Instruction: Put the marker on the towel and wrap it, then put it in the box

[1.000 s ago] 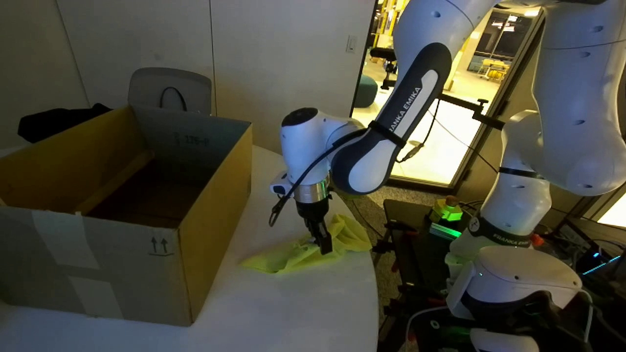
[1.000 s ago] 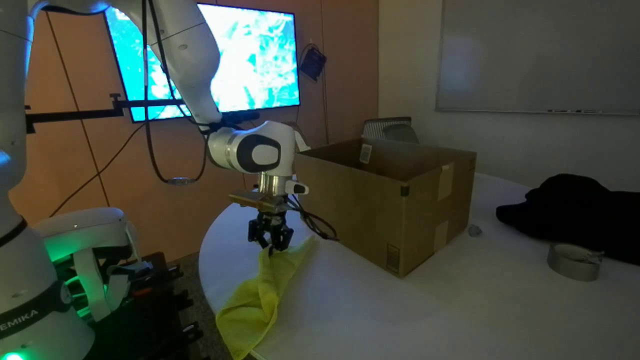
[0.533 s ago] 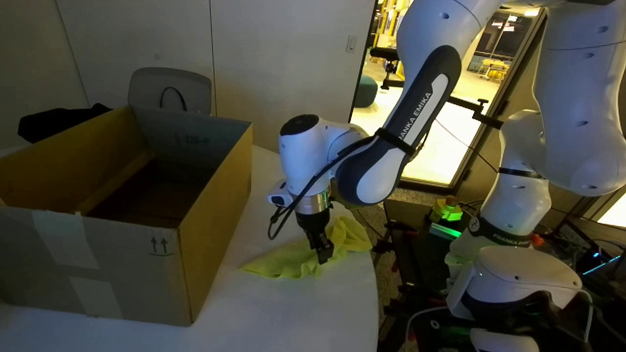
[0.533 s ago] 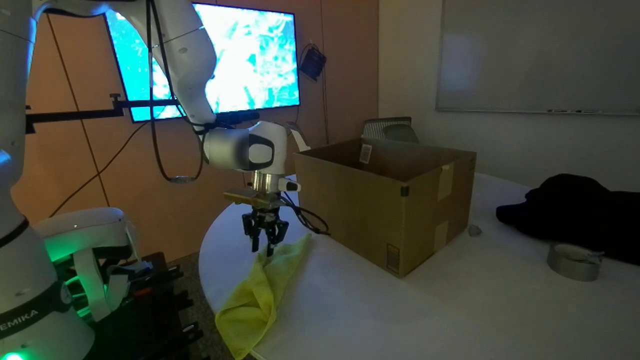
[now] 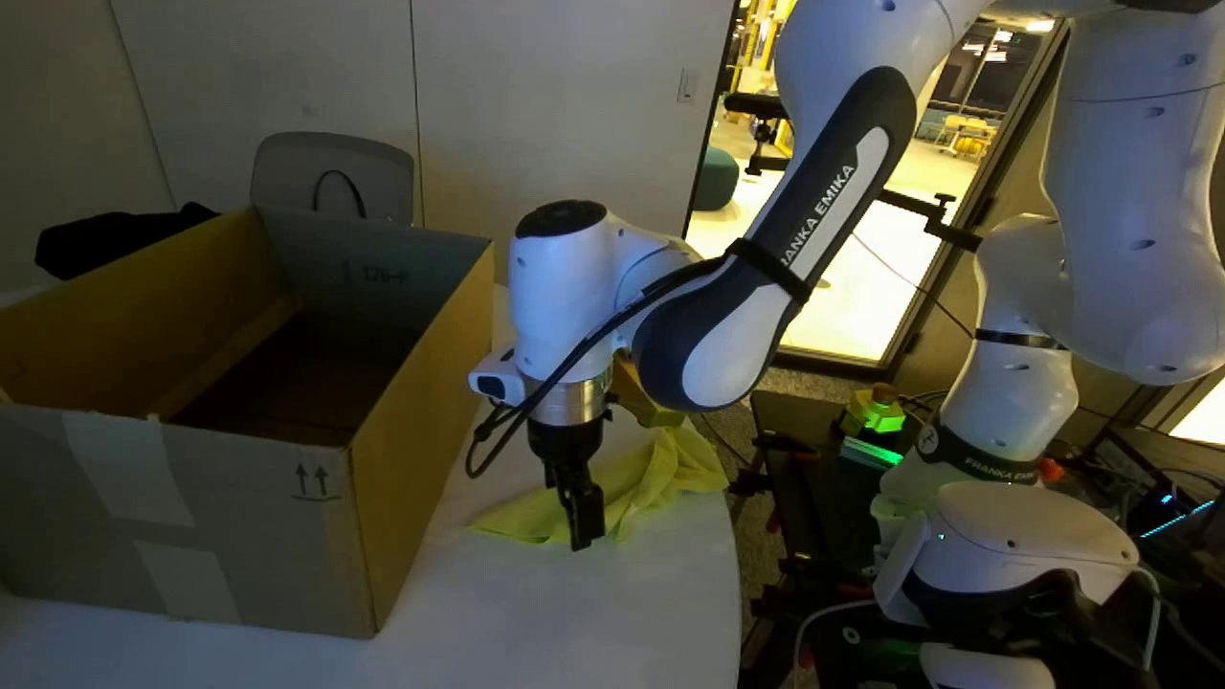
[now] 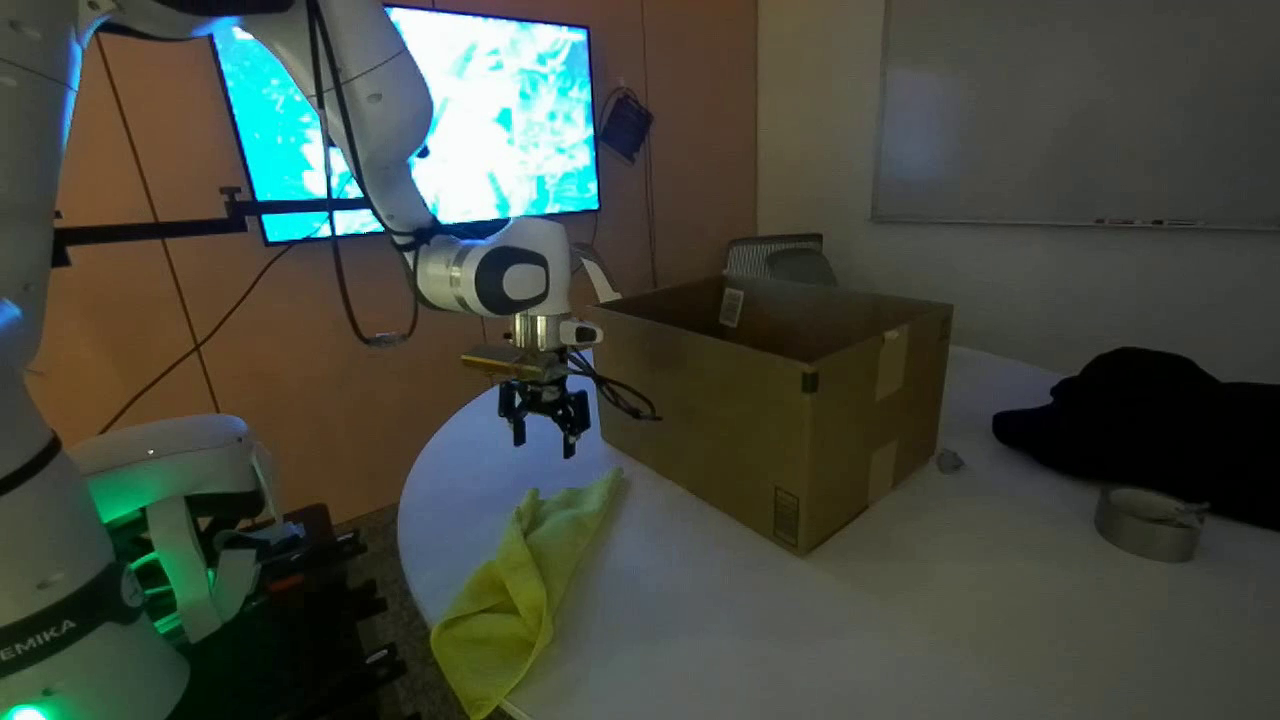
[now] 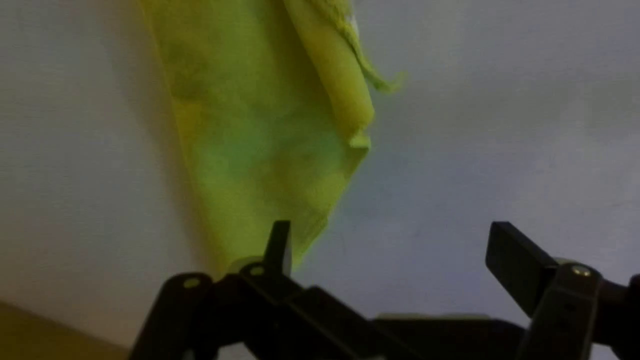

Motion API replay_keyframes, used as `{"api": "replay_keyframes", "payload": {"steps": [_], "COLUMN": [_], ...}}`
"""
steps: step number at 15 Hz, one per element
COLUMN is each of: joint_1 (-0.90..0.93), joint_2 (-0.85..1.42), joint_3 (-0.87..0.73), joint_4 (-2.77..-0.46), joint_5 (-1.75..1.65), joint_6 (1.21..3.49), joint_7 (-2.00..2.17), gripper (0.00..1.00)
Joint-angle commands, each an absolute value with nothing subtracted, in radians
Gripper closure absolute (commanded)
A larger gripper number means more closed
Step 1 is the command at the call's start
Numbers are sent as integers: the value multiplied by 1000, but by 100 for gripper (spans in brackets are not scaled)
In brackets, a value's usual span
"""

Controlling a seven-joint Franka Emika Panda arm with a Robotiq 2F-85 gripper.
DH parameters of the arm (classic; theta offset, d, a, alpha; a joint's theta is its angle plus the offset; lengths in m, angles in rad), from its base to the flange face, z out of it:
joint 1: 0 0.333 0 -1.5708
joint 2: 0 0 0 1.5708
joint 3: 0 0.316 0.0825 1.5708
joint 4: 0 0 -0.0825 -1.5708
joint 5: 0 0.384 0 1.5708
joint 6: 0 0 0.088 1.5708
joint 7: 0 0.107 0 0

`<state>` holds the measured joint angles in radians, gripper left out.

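The yellow-green towel (image 6: 530, 570) lies folded over on the white table, narrowing to a corner near the box, and its far end reaches the table edge. In the wrist view a rolled fold runs along one side of the towel (image 7: 260, 115). No marker shows; it is hidden or out of view. Above the towel's box-side end hangs my gripper (image 6: 543, 446), its fingers wide apart with nothing between them. In the wrist view the left finger (image 7: 278, 245) overlaps the towel's corner, while the right one is over bare table. The big brown cardboard box (image 5: 421, 459) stands open-topped beside the towel.
A black cloth heap (image 6: 1150, 430), a roll of grey tape (image 6: 1147, 525) and a small grey lump (image 6: 949, 461) lie past the box. The box's near wall (image 6: 700, 420) rises close to my gripper. Behind the box is a chair (image 5: 335, 182).
My gripper, earlier closed on the towel's edge, has opened and let it go. It has risen clear and shifted slightly toward the box; the towel's lifted fold has settled onto the table.
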<state>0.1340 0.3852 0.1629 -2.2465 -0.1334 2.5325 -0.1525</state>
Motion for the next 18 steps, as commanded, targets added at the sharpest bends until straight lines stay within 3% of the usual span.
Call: {"api": "replay_keyframes", "payload": {"steps": [1, 18], "joint_1": [161, 185], "joint_2": [476, 618], "joint_3": [182, 92], "joint_4": [-2144, -2058], "joint_5": [-122, -162], "joint_6": [2580, 2667], "joint_7": [-158, -105], "gripper": [0, 0]}}
